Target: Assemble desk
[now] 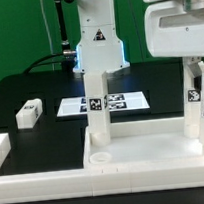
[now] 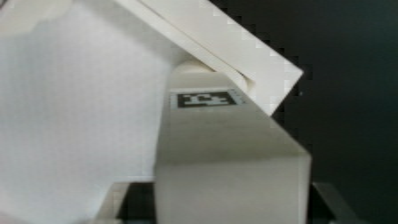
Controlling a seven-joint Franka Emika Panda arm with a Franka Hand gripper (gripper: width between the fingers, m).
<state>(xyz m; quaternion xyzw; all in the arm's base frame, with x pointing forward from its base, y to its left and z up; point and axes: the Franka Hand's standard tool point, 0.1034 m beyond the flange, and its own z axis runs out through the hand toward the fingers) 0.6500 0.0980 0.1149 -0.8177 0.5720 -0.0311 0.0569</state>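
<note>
Seating the gripped leg (image 1: 202, 106), which the pincer (image 1: 193, 72) appears to clamp upright at the desk top's (image 1: 145, 156) corner on the exterior view's right, likely needs plumb, untilted turning, matching the standing legs at the back corners.

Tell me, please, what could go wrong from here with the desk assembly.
1. The held leg stands at the desk top's corner on the exterior view's right. If it sits tilted between the jaws, it may seat crookedly or jam.
2. That leg fills the lower middle of the wrist view, so its alignment with the desk top is hard to check from there.
</note>
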